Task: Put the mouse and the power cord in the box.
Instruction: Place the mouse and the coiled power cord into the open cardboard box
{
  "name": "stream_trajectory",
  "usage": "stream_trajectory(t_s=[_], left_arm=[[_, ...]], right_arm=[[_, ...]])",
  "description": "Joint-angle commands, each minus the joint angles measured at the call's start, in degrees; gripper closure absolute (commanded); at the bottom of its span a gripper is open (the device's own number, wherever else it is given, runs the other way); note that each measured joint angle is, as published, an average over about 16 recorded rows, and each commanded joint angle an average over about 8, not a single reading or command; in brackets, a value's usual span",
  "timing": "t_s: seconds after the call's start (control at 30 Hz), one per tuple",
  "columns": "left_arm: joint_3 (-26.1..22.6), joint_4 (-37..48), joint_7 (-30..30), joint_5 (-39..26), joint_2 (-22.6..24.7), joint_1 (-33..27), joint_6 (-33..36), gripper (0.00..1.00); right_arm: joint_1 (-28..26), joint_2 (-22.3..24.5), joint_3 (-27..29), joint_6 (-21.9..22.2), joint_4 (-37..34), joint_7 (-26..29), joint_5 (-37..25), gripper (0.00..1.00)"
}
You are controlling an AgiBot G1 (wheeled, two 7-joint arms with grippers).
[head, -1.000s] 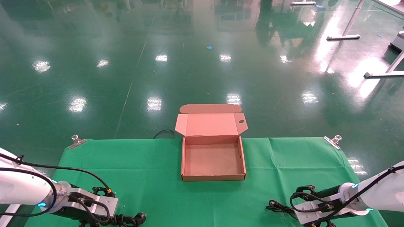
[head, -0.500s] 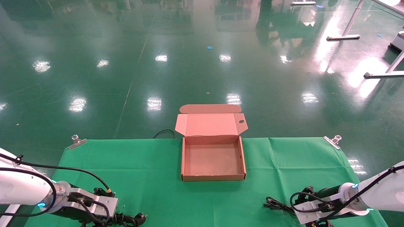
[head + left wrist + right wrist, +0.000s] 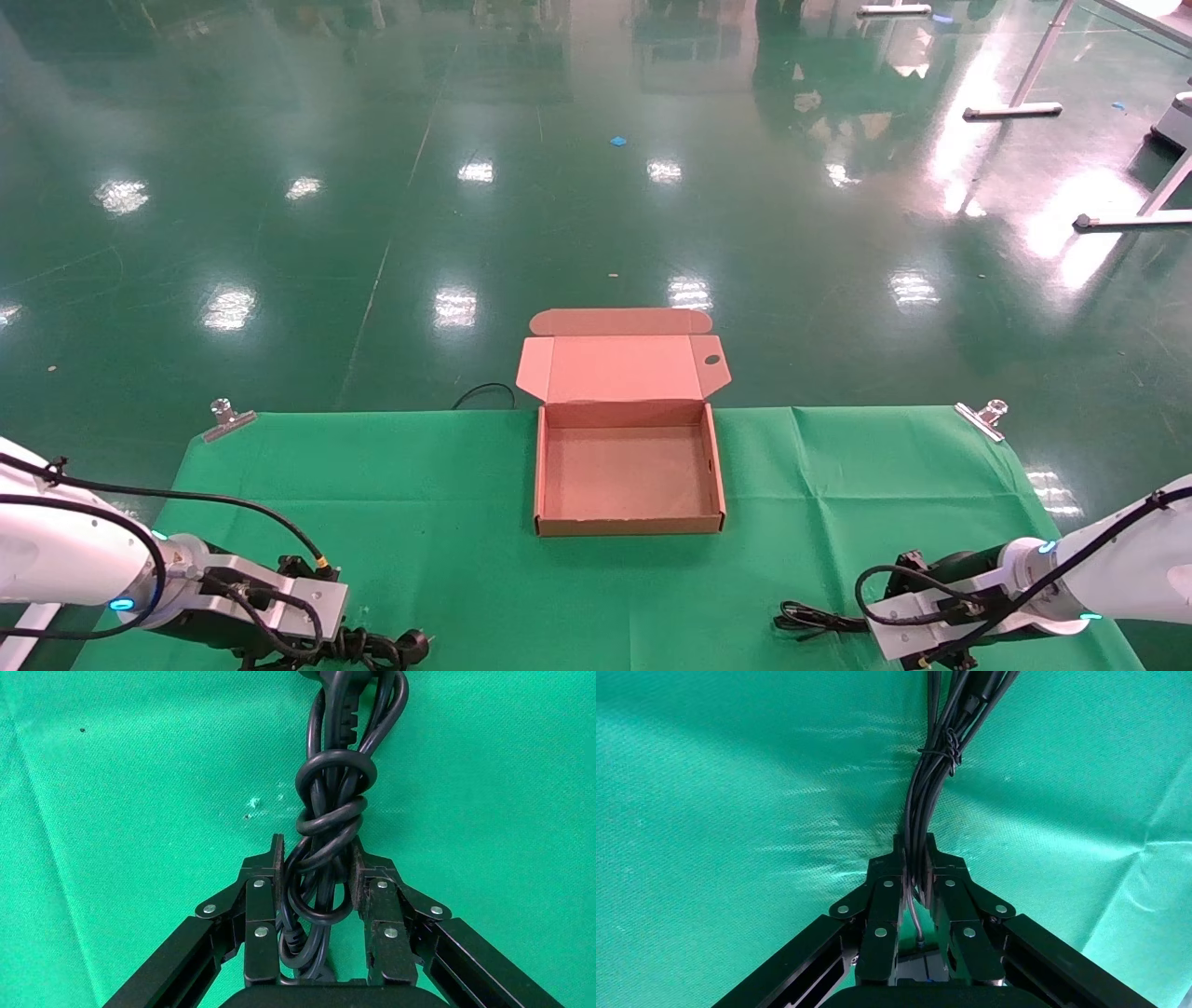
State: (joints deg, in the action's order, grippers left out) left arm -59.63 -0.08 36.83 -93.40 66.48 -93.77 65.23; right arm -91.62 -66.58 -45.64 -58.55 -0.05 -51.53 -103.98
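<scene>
1. The left gripper [image 3: 316, 874] sits low at the near left corner of the green cloth [image 3: 419, 485], its two fingers [image 3: 266, 881] pressed in on the knotted bundle of the power cord [image 3: 330, 804]; the plug end [image 3: 410, 641] pokes out toward the middle of the table
2. The right gripper [image 3: 916, 871] sits low at the near right corner, its fingers squeezed tight on a bunch of thin black cable [image 3: 933, 762] held by a wire tie; a short length of that cable [image 3: 810, 617] trails on the cloth to its left
3. The mouse body itself cannot be made out in any view
4. The box [image 3: 629, 527] stands at the far middle of the cloth, well apart from both grippers, with its lid [image 3: 619, 368] folded back past the far table edge
5. Two metal clips [image 3: 228, 419] hold the cloth at its far corners, and the shiny green floor [image 3: 559, 186] lies beyond
</scene>
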Motion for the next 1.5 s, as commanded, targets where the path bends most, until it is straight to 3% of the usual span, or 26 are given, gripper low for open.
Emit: stream_trajectory(t_s=[0.03,0.3,0.53,0.73,0.93,1.1,1.27,1.5], left_arm=[[-0.06,0.02,-0.01,-0.08,0.08,0.13,-0.15,1.00],[3.39,-0.15,-0.53,4.88,-3.65,-5.02,8.68,1.00],[7.28,-0.27,-3.76,10.48,-6.34,-12.52,17.80,1.00],[10.81,0.15,-8.32,15.58,-5.00,-17.20,20.22,1.00],[14.17,1.43,-12.21,20.42,-1.48,-19.19,16.16,1.00],[15.74,2.12,-13.55,22.77,-0.01,-20.79,11.22,1.00],[16.12,2.53,-13.13,23.42,-1.63,-21.78,8.63,1.00],[15.85,3.64,-12.13,23.04,-5.45,-20.53,9.54,1.00]], right_arm=[[0.07,-0.11,-0.07,0.03,-0.03,0.05,-0.08,1.00],[-3.75,3.67,2.24,-3.07,0.65,-0.12,3.23,1.00],[-10.60,7.93,3.58,-6.13,4.60,-1.26,5.06,1.00],[-13.99,6.63,4.46,-7.63,9.87,0.01,6.42,1.00],[-12.81,-0.14,5.14,-3.52,13.19,1.66,7.58,1.00],[-11.47,-6.70,5.14,0.90,12.06,1.29,7.76,1.00],[-8.59,-11.00,5.37,3.97,11.10,0.67,9.41,1.00],[-1.77,-12.12,3.88,10.26,16.32,3.77,13.99,1.00]])
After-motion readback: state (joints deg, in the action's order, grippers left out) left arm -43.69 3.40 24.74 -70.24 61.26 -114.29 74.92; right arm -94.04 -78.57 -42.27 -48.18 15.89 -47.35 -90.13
